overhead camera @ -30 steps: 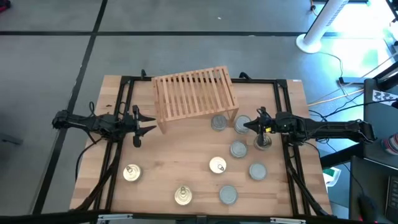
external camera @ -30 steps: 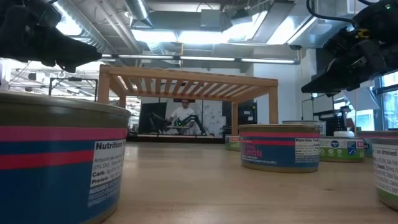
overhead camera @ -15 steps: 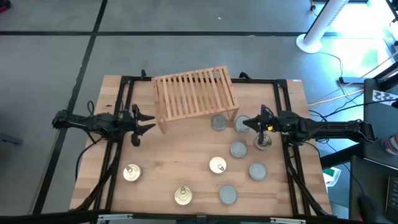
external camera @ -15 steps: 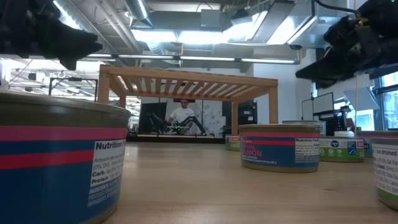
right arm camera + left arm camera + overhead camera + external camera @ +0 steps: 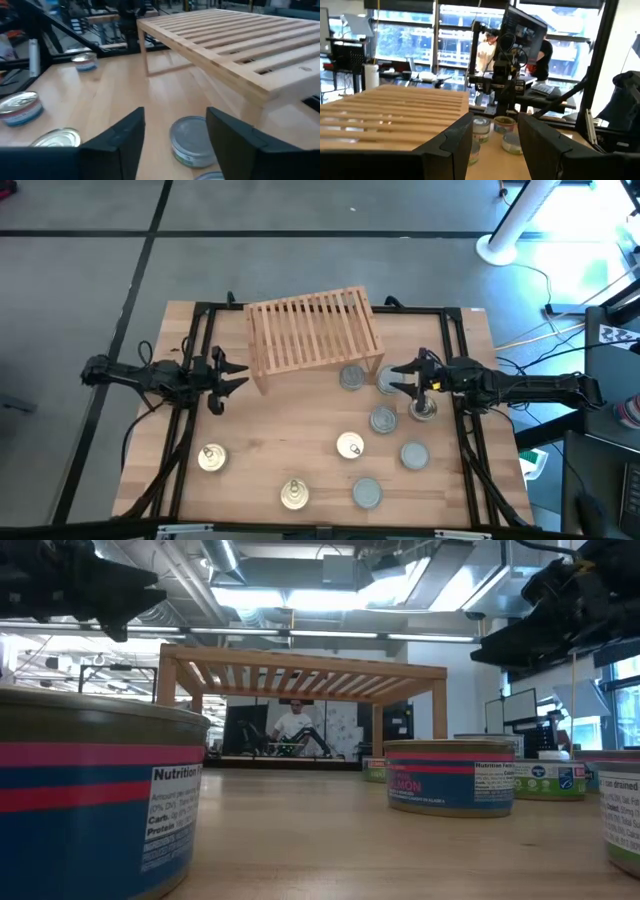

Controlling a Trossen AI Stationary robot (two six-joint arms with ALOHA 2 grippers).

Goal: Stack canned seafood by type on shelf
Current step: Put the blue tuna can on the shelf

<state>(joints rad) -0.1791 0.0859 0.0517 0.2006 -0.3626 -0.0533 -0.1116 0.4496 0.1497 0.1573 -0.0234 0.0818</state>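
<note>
The shelf is a light slatted rack standing on its legs at the table's far middle. Several canned seafood tins stand on the tabletop. Silver-topped ones cluster right of centre, and gold-topped ones stand nearer the front. My right gripper hangs open above the table beside the shelf's right end, over a silver tin. In its wrist view my right gripper has another silver tin ahead of it. My left gripper hangs open left of the shelf, holding nothing.
Black frame rails run along both sides of the table. A silver tin stands under my right arm, and another stands near the front edge. Bare wood lies between the shelf and the front tins. A person sits in the room behind.
My right gripper has opened from shut. It has also risen a little and edged toward the shelf. My left gripper has risen slightly. No tin has moved.
</note>
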